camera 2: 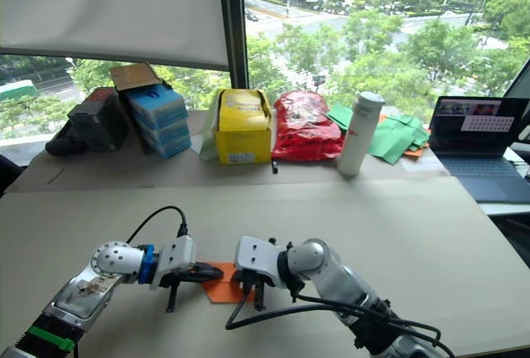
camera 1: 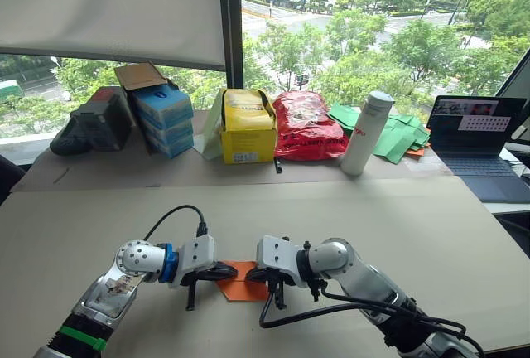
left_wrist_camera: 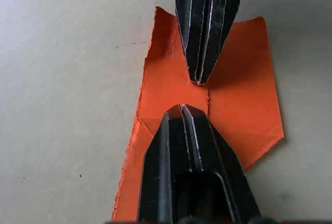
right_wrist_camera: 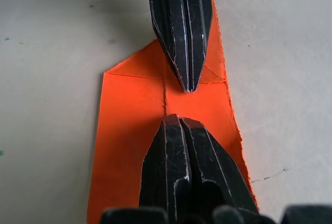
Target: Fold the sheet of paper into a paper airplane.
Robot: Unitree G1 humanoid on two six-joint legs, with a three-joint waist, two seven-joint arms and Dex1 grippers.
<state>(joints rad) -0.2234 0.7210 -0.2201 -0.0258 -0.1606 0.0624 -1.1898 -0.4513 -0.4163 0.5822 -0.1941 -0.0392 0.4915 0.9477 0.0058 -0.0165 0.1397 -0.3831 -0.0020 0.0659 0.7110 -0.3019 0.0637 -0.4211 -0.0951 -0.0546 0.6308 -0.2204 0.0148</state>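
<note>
The thin bright orange sheet of paper [camera 1: 242, 287] lies flat on the wide beige table [camera 1: 348, 217], near the table's front edge, and it is still only partly folded: one end already comes to a blunt point with slanted creases, and a centre crease runs along the length of the sheet. The left gripper [left_wrist_camera: 182, 111] and the right gripper [right_wrist_camera: 176, 119] face each other directly over this sheet, tip toward tip, with only a small gap of orange paper between them. Each gripper has its two black fingers pressed together, with nothing between them, and the tips appear to rest on the paper or just above it; real contact cannot be confirmed. The important relation is that both grippers stand along the sheet, so they meet almost in line with the centre crease, one from each end of it. Neither arm is clearly nearer, because the sheet sits just between the two tips. Probably the next fold has to use this crease as a hinge, with one tip holding the paper down while the other one lifts a side.
</note>
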